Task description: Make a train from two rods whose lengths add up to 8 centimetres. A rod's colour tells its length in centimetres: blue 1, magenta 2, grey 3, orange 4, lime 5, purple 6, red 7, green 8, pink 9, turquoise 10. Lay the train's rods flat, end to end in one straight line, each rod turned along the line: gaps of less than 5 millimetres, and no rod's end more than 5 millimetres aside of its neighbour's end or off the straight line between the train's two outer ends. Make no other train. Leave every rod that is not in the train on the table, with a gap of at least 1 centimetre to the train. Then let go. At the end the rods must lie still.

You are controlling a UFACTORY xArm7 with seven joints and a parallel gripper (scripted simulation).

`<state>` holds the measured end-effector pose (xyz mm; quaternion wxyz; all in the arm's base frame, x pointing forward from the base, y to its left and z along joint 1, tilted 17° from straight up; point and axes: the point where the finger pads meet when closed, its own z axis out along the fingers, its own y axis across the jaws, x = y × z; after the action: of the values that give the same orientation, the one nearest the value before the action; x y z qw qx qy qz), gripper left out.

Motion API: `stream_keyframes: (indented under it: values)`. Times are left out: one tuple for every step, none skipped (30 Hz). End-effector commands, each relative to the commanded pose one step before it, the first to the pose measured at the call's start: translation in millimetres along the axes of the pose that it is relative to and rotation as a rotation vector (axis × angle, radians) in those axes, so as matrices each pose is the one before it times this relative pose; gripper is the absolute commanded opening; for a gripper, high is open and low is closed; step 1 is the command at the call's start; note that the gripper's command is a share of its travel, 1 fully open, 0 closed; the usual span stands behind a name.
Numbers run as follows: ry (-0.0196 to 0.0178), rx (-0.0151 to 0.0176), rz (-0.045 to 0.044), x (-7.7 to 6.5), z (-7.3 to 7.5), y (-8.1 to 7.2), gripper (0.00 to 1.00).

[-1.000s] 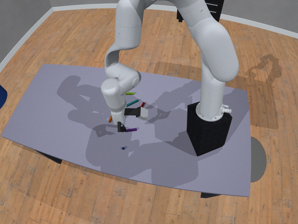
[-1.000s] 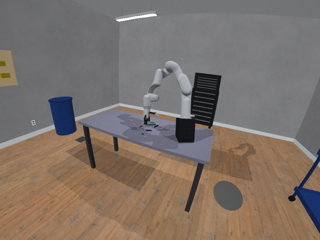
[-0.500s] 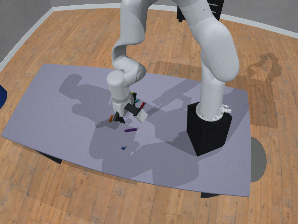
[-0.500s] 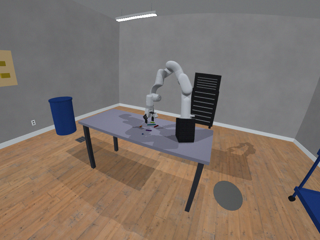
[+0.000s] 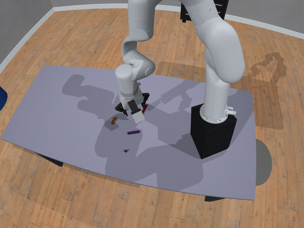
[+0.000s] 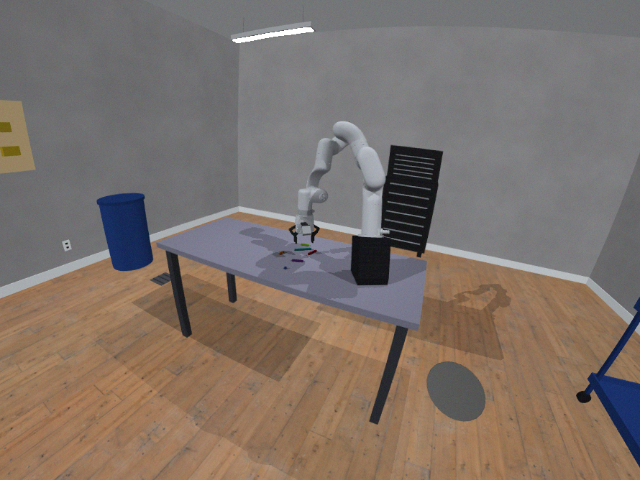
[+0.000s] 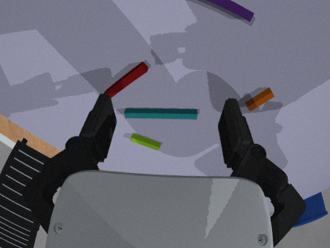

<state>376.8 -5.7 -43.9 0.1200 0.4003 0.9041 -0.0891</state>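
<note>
One red rod (image 5: 144,108) (image 6: 312,252) (image 7: 127,80) lies below the open claw (image 5: 135,111) (image 6: 303,241) (image 7: 167,109), off-centre.

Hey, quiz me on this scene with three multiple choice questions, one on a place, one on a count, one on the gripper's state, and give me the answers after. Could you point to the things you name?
1. In the wrist view, which rod lies between the turquoise and purple rods' heights, at far right?
A) lime
B) orange
C) blue

2. How many rods does the wrist view show?
A) three
B) five
C) seven

3. How is the gripper?
A) open, holding nothing
B) shut on a rod
C) shut, holding nothing

1 B: the orange rod (image 5: 113,120) (image 6: 281,252) (image 7: 259,99) lies right of the turquoise rod (image 6: 303,249) (image 7: 160,113), below the purple rod (image 5: 133,132) (image 6: 297,261) (image 7: 233,10).
2 B: those three plus the red rod (image 5: 144,108) (image 6: 312,252) (image 7: 127,79) and lime rod (image 6: 305,244) (image 7: 145,142).
3 A: the gripper (image 5: 135,108) (image 6: 303,241) (image 7: 167,109) has its fingers wide apart, gripping nothing.
</note>
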Motion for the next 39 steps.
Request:
stream_keyframes:
  values:
    - [-0.02304, -0.01769, 0.16510, -6.50, -0.32, -9.27, 1.00]
    - [0.00077, 0.00007, 0.03929, -1.77, 0.07, -2.26, 1.00]
    - [0.00000, 0.00000, 0.00000, 0.00, 0.00, 0.00, 1.00]
    - [0.00000, 0.00000, 0.00000, 0.00, 0.00, 0.00, 1.00]
    - [0.00151, 0.00017, 0.07362, -3.40, 0.10, -4.12, 1.00]
    - [0.00141, 0.00021, 0.06461, -3.14, 0.05, -3.41, 1.00]
    - [0.00042, 0.00007, 0.01885, -0.96, 0.01, -0.94, 1.00]
    - [0.00066, 0.00012, 0.02865, -1.47, 0.01, -1.41, 1.00]
    - [0.00093, 0.00019, 0.03977, -2.07, 0.00, -1.90, 1.00]
    - [0.00103, 0.00023, 0.04279, -2.27, -0.01, -1.97, 1.00]
    - [0.00102, 0.00025, 0.04087, -2.21, -0.03, -1.80, 1.00]
    - [0.00101, 0.00027, 0.03952, -2.17, -0.04, -1.67, 1.00]
    - [0.00103, 0.00030, 0.03953, -2.21, -0.05, -1.60, 1.00]
    - [0.00106, 0.00034, 0.03988, -2.26, -0.06, -1.54, 1.00]
    - [0.00109, 0.00037, 0.04005, -2.30, -0.07, -1.47, 1.00]
    - [0.00111, 0.00041, 0.04008, -2.32, -0.09, -1.40, 1.00]
    - [0.00104, 0.00041, 0.03699, -2.17, -0.09, -1.22, 1.00]
    - [0.00093, 0.00039, 0.03251, -1.92, -0.09, -1.02, 1.00]
    - [0.00081, 0.00036, 0.02812, -1.67, -0.08, -0.84, 1.00]
    - [0.00000, 0.00000, 0.00000, 0.00, 0.00, 0.00, 1.00]
    - [0.00000, 0.00000, 0.00000, 0.00, 0.00, 0.00, 1.00]
    - [0.00069, 0.00032, 0.02386, -1.43, -0.08, -0.68, 1.00]
    - [0.00058, 0.00028, 0.01978, -1.19, -0.07, -0.54, 1.00]
    - [0.00047, 0.00023, 0.01593, -0.96, -0.06, -0.42, 1.00]
    - [0.00037, 0.00018, 0.01236, -0.75, -0.04, -0.31, 1.00]
    - [0.00027, 0.00014, 0.00913, -0.55, -0.03, -0.23, 1.00]
    - [0.00019, 0.00010, 0.00630, -0.38, -0.02, -0.15, 1.00]
    - [0.00012, 0.00006, 0.00392, -0.24, -0.01, -0.09, 1.00]
    - [0.00006, 0.00003, 0.00205, -0.12, -0.01, -0.05, 1.00]
    - [0.00002, 0.00001, 0.00076, -0.05, 0.00, -0.02, 1.00]
    - [0.00000, 0.00000, 0.00011, -0.01, 0.00, 0.00, 1.00]
    - [0.00000, 0.00000, 0.00000, 0.00, 0.00, 0.00, 0.24]
    - [0.00000, 0.00000, 0.00000, 0.00, 0.00, 0.00, 0.24]
    - [0.00000, 0.00000, 0.00000, 0.00, 0.00, 0.00, 0.24]
    - [0.00000, 0.00000, 0.00000, 0.00, 0.00, 0.00, 0.24]
    - [0.00000, 0.00000, 0.00000, 0.00, 0.00, 0.00, 0.24]
    - [0.00000, 0.00000, 0.00000, 0.00, 0.00, 0.00, 0.24]
    - [0.00000, 0.00000, 0.00000, 0.00, 0.00, 0.00, 0.24]
    - [0.00000, 0.00000, 0.00000, 0.00, 0.00, 0.00, 0.24]
